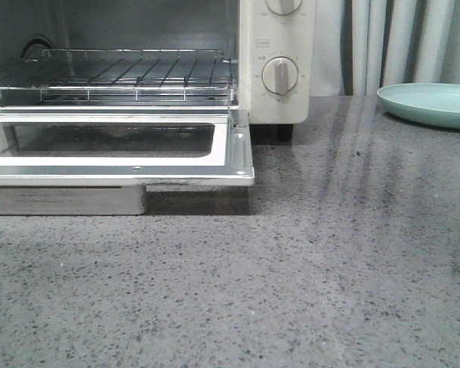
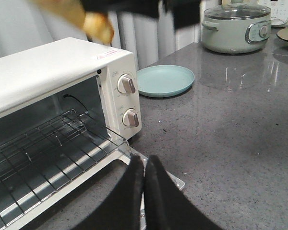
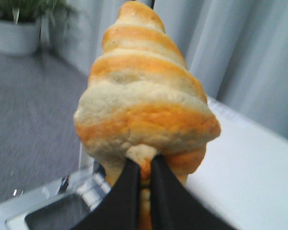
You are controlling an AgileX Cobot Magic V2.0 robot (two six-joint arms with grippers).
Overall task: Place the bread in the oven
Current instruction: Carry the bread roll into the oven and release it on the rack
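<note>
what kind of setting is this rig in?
Likely a kitchen-style countertop: a toaster oven with its door down, a lidded electric cooking pot and a pale green plate on speckled grey stone, curtains behind.

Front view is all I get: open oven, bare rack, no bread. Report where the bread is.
Observer: The bread is pinched at its lower end by the right gripper.
Operator: Give its position against the oven.
Observer: Left wrist view shows it blurred, above the oven top.
Operator: State the left gripper.
Observer: The left gripper is shut on nothing, fingers together by the open door.
</note>
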